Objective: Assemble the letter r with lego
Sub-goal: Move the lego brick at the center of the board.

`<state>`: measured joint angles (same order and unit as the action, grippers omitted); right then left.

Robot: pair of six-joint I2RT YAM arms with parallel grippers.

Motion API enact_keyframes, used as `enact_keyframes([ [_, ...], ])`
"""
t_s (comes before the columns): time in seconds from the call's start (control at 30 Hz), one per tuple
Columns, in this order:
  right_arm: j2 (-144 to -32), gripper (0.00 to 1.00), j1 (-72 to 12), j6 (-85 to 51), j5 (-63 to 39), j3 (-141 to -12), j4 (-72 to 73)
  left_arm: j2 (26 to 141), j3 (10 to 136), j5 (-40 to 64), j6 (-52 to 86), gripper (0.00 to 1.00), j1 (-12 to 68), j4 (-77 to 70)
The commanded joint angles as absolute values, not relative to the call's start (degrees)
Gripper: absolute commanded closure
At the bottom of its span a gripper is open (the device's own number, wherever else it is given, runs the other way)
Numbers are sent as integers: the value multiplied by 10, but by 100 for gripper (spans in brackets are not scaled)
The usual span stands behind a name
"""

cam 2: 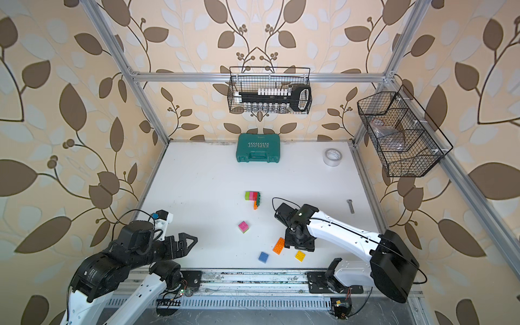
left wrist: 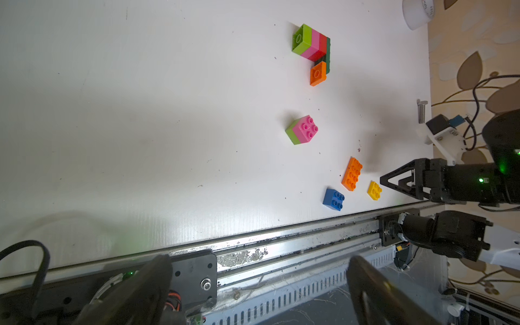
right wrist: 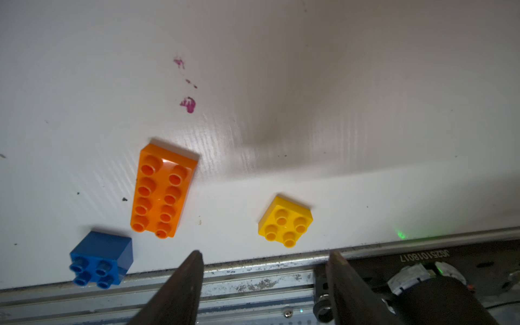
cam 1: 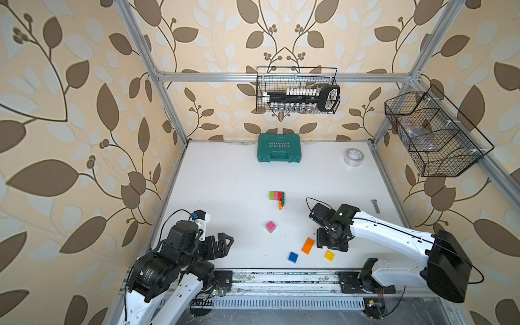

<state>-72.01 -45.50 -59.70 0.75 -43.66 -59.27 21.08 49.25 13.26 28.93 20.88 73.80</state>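
A joined lego piece of lime, pink, red, dark green and orange bricks (cam 1: pixel 277 198) (cam 2: pixel 252 198) (left wrist: pixel 312 50) lies mid-table. Nearer the front stands a pink brick on a lime one (cam 1: pixel 270 226) (left wrist: pixel 302 129). A long orange brick (cam 1: pixel 307 245) (right wrist: pixel 163 191), a blue brick (cam 1: pixel 293 257) (right wrist: pixel 101 260) and a yellow brick (cam 1: pixel 329 255) (right wrist: pixel 285 221) lie loose near the front edge. My right gripper (cam 1: pixel 332 247) (right wrist: pixel 266 253) hangs open and empty above the table, between the orange and yellow bricks. My left gripper (cam 1: pixel 225 242) (left wrist: pixel 259 261) stands wide open at the front left, holding nothing.
A teal tool case (cam 1: pixel 278 147) sits at the back wall, a tape roll (cam 1: pixel 353 156) at the back right, a bolt (cam 1: pixel 374 206) near the right edge. Wire baskets (cam 1: pixel 298 90) (cam 1: pixel 433 135) hang on the walls. A metal rail (cam 1: pixel 281 277) runs along the front.
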Motion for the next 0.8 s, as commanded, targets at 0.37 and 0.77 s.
enact_keyframes([
  [0.37, -718, 45, -376, -652, -63, -337, -479, 232, 487, 153, 268, 1, 201, 722],
  [0.77, -719, 44, -382, -663, -61, -340, -474, 236, 487, 150, 269, 1, 201, 724],
])
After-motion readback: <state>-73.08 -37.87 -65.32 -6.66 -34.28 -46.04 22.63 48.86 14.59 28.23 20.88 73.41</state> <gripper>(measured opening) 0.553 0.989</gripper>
